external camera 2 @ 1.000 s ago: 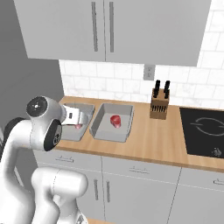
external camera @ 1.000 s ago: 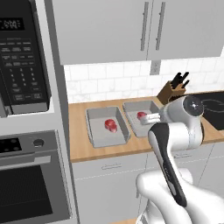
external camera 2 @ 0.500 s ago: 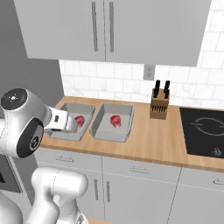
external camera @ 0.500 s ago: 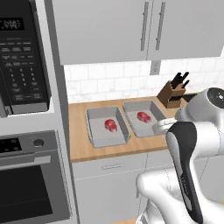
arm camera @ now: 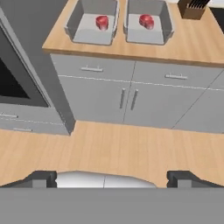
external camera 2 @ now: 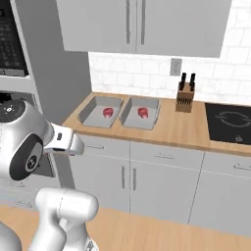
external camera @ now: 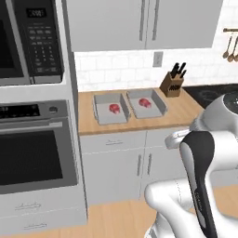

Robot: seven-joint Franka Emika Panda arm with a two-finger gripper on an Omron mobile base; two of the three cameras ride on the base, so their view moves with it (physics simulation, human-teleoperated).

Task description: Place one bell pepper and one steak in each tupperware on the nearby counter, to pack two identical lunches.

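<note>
In the hand view the tool (arm camera: pixel 112 178) stands wide with nothing between its tips at the bottom of the frame, well apart from the bench (arm camera: pixel 192 41) at the top. Two grey tupperware trays, left tray (arm camera: pixel 92 22) and right tray (arm camera: pixel 146 21), sit side by side at upper centre. Each holds one small red lump, left lump (arm camera: pixel 102 22) and right lump (arm camera: pixel 146 20); whether pepper or steak cannot be told.

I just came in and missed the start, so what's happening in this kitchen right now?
The robot stands back from the counter, holding nothing. Its gripper is open and empty, pointing toward the floor in front of the cabinets. On the counter, two grey tupperware trays sit side by side: the left tray and the right tray each hold one small red item, too small to tell pepper from steak. A knife block stands to their right.
</note>
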